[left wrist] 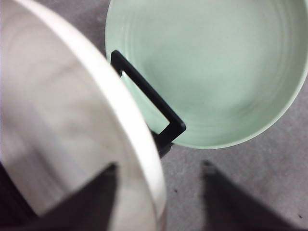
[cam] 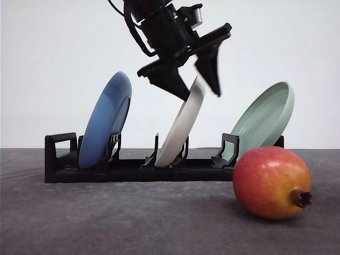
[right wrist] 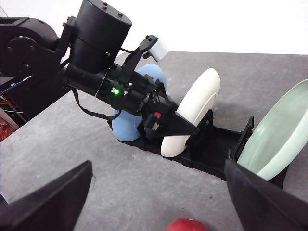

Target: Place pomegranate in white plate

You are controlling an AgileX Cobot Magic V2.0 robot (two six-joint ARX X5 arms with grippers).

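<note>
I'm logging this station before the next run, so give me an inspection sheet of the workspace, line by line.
Surface: dark grey matte tabletop, no spills seen.
Job's things: round red-orange pomegranate lies on the table in front of the rack's right end; wide off-white plate stands tilted in the middle slot of the black plate rack.
Clutter: round blue plate in the left slot, pale green plate in the right slot.
Grippers: left gripper has its jaws open astride the off-white plate's upper rim; right gripper is open, above the table near the pomegranate.
Cables: black cable looped along the left arm.
Surroundings: plain white wall.
</note>
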